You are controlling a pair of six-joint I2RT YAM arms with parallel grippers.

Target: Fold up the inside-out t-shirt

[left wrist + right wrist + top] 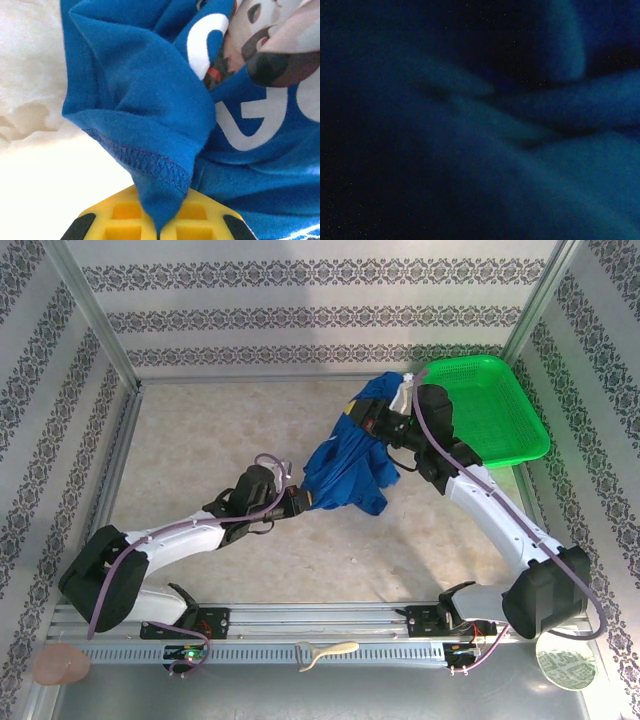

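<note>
The inside-out t-shirt (pixel 350 465), royal blue and wrinkled, hangs bunched between my two grippers right of the table's middle. My left gripper (pixel 303 502) is shut on its lower left edge. In the left wrist view the yellow fingers (pixel 125 220) pinch a stitched hem fold, and the gripper (pixel 162 232) has cloth squeezed in its closed gap. The t-shirt (pixel 150 90) above shows white printed shapes. My right gripper (pixel 372 422) is shut on the shirt's upper part, which hangs from it. Dark blue t-shirt cloth (pixel 520 150) covers the right wrist view and hides the fingers.
A green mesh basket (pixel 490 410) stands at the back right, close behind the right arm. Patterned walls close in the table on three sides. The bare tabletop (pixel 200 440) spreads to the left. A metal rail (pixel 320 625) runs along the near edge.
</note>
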